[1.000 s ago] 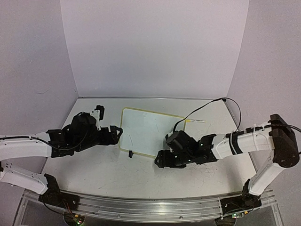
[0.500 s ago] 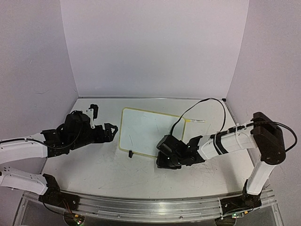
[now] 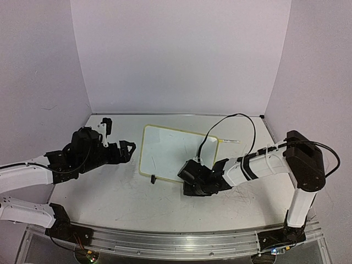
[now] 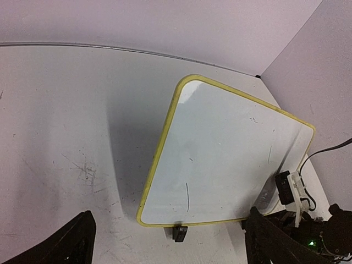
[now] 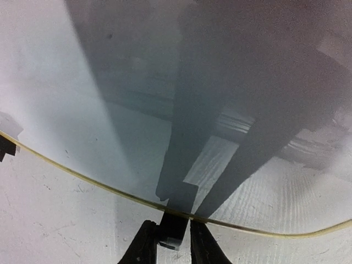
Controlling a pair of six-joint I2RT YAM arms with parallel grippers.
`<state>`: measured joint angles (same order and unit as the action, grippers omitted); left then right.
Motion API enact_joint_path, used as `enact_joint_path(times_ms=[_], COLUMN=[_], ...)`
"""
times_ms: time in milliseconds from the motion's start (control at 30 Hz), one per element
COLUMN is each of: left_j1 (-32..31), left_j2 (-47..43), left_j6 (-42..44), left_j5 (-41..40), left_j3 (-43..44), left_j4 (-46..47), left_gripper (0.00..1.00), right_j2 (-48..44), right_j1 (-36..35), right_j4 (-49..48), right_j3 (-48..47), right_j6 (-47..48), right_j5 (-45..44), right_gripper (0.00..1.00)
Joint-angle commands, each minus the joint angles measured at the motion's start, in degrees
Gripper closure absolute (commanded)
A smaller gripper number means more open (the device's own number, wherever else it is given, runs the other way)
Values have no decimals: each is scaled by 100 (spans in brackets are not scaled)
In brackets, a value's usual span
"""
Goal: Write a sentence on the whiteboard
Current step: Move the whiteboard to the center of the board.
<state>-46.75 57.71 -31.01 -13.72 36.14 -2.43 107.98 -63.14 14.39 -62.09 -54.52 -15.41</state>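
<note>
From above, the small white rectangular whiteboard with a thin pale-yellow rim (image 3: pixel 173 154) lies flat on the scuffed grey bench (image 3: pixel 110 201). It sits about midway between the left and right edges, nearer the far edge, and is turned slightly askew. A thin white pen with a yellow tip (image 3: pixel 230 141) lies on the bench just off the board's far right corner, and nobody holds it. The left gripper (image 3: pixel 127 149) hovers near the board's left edge. The right gripper (image 3: pixel 188 187) is down at the board's near edge, probably to steady or shift the board before any writing.

In the left wrist view, that gripper's two dark fingers (image 4: pixel 77 242) sit at the bottom corners, spread wide with nothing between them. They face the board's left rim from well above the bench, drifting slightly away from it. The surface carries only a few short stray marks and no readable line.

In the right wrist view, the right gripper's fingers (image 5: pixel 144 247) are drawn in close on either side of a small black clip foot (image 5: pixel 173 228) on the near rim. They appear to be pinching it, which gives them a handle on an otherwise thin, flat board.
</note>
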Motion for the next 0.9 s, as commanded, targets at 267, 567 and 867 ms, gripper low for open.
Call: enact_joint_path(times_ms=[267, 567, 867], left_j1=[96, 106, 113], left_j2=[32, 295, 659], left_j6=[33, 10, -103], left_j5=[-29, 181, 501], left_j3=[14, 65, 166], left_j4=[220, 525, 817], left_gripper=[4, 4, 4], right_j2=[-314, -1156, -1963], right_j1=[35, 449, 814], right_j4=[36, -753, -796], right_j3=[268, 1709, 2276], right_j6=[916, 1788, 1918], right_j5=[-932, -552, -626], right_gripper=[98, 100, 100])
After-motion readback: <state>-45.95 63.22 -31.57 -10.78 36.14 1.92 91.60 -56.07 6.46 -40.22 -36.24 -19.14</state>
